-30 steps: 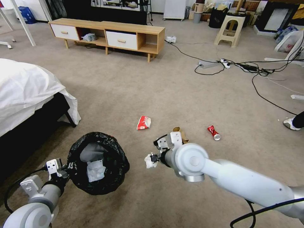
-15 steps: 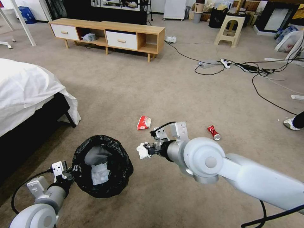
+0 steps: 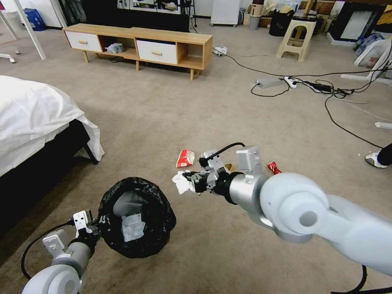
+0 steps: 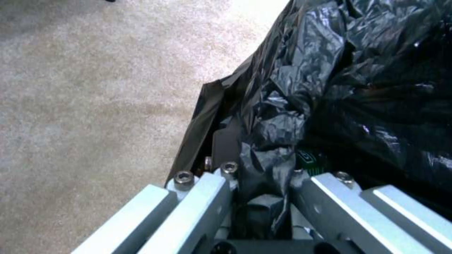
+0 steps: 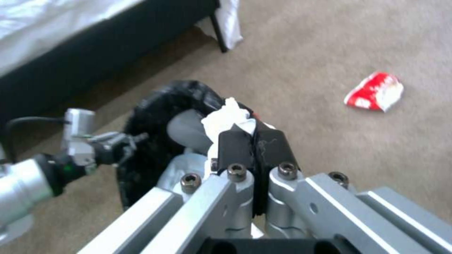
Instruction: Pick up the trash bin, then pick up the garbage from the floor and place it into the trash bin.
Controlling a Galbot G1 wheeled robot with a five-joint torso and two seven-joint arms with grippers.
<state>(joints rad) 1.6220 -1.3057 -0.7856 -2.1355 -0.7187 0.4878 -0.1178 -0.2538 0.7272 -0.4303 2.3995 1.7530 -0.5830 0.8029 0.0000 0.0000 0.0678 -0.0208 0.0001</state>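
The right gripper (image 3: 188,180), clamped shut on a crumpled white tissue (image 3: 180,182), hangs beside the black-bag-lined round grey trash bin (image 3: 137,215), whose rim the left gripper (image 3: 97,225) pinches above the carpet.

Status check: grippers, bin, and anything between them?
Left gripper shut on bin rim, bin held off the carpet. Right gripper shut on tissue, short of the bin. Path clear; wrapper and can on the floor.
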